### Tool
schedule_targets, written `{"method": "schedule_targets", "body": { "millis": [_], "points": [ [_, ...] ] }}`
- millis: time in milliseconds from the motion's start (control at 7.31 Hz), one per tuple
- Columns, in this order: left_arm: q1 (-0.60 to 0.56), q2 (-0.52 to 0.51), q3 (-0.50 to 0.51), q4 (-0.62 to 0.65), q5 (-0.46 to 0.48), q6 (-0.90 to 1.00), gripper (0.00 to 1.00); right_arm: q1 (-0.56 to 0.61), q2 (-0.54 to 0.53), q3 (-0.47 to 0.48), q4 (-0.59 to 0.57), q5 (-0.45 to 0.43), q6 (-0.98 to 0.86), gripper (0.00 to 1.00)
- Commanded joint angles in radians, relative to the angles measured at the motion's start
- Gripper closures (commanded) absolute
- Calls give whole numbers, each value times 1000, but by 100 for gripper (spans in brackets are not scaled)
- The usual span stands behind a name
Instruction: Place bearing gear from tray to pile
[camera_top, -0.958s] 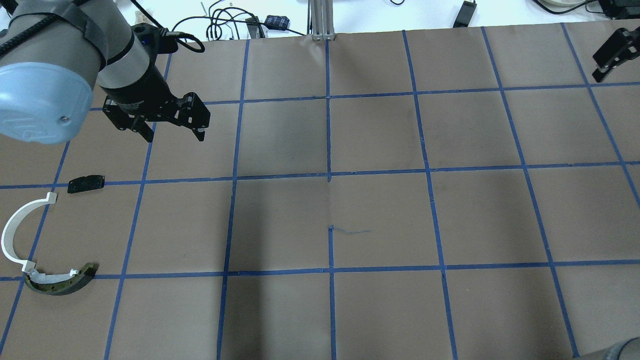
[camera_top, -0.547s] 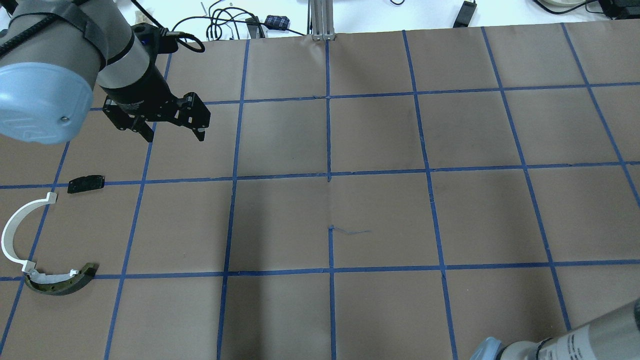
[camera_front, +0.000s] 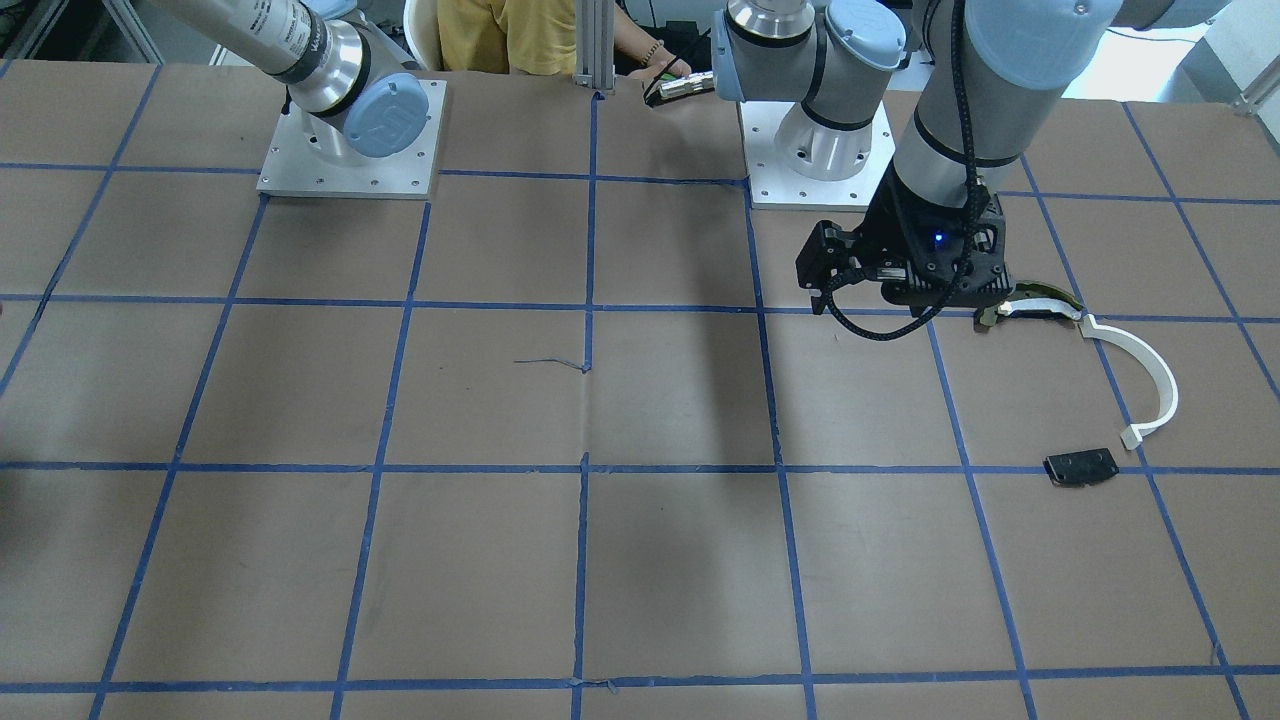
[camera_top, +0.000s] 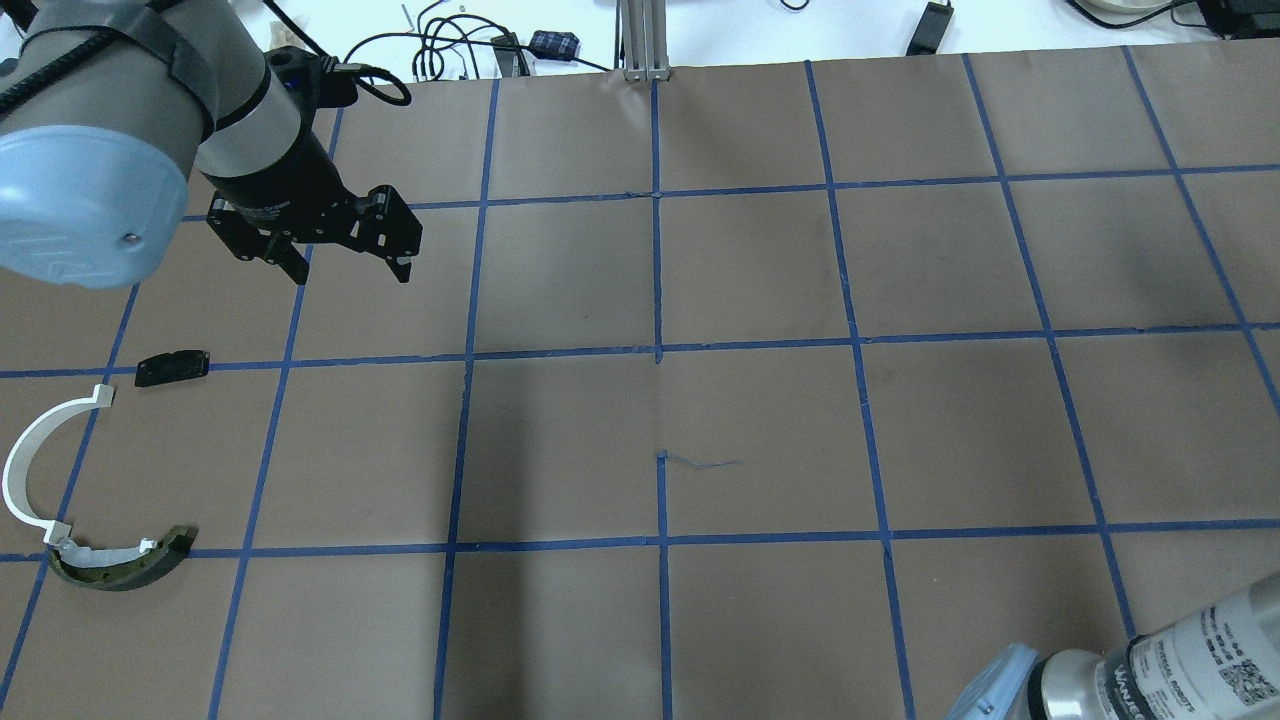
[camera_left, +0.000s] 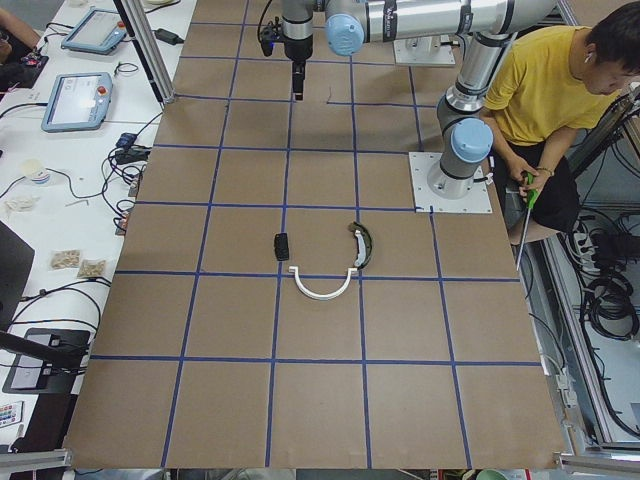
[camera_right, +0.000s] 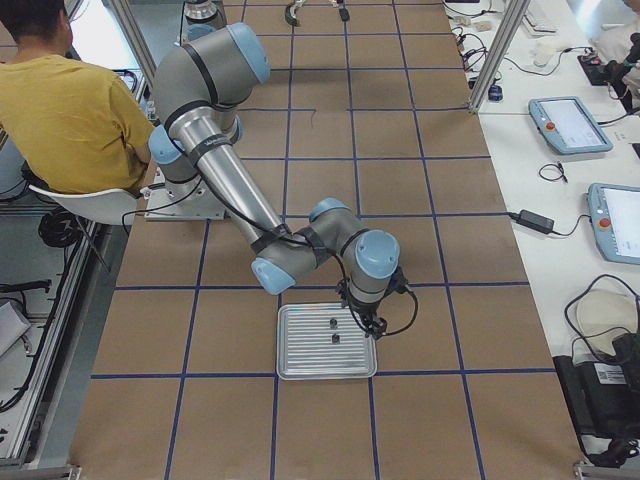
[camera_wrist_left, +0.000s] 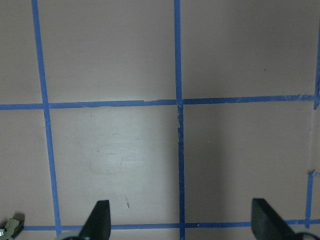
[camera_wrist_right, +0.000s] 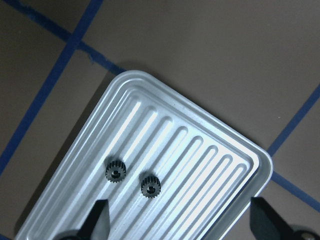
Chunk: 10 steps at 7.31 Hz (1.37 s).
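Note:
The ribbed silver tray holds two small dark bearing gears side by side. My right gripper hangs over the tray, open and empty, with the gears just ahead of its fingers. The exterior right view shows the tray under that arm. The pile lies far off: a white arc strip, a dark curved piece with a cream band and a black plate. My left gripper is open and empty, above bare paper beyond the black plate.
Brown paper with a blue tape grid covers the table. An aluminium post stands at the far edge. A person in yellow sits by the robot's bases. Tablets and cables lie on the side table.
My right gripper has left the overhead view's upper right corner, and the right arm's elbow has come in at the lower right. The left arm and the pile have not moved.

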Motion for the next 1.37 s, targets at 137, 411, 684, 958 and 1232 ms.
{"method": "schedule_targets", "body": {
  "millis": [137, 411, 684, 958, 1232],
  "points": [
    [0, 0, 0, 0, -1, 0, 0, -53, 19, 105, -15, 4, -230, 0],
    [0, 0, 0, 0, -1, 0, 0, -55, 24, 134, -82, 4, -295, 0],
    [0, 2, 0, 0, 0, 0, 0, -55, 21, 161, -107, 5, -302, 4],
    [2, 3, 0, 6, 0, 0, 0, -55, 27, 165, -156, 41, -376, 10],
    [2, 2, 0, 6, 0, 0, 0, -53, 28, 167, -185, 42, -410, 14]
  ]
}}
